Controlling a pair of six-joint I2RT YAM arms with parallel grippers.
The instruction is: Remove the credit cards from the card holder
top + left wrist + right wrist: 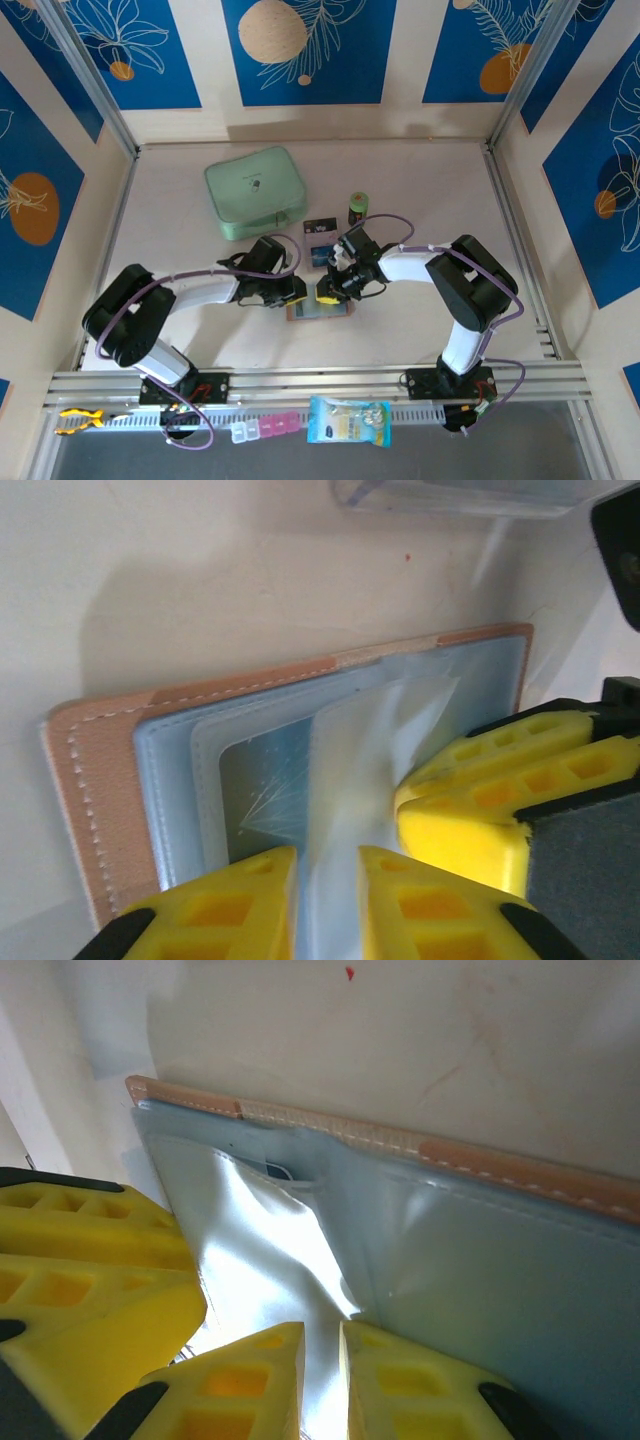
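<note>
My left gripper [328, 885] was part open over a floppy clear sleeve [350, 770] of the card holder [100, 770], which lay open between the arms; I judged the pocketed blue card [265, 790] stiff and slick, best taken by its edge; my right gripper [322, 1360] stood a little open over seemingly the same sleeve.

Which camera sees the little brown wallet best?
The left wrist view. The wallet lies open up close, with its tan edge, stitching and clear pockets easy to see. The right wrist view gives one tan edge and some pockets. The top view shows it tiny and partly covered.
</note>
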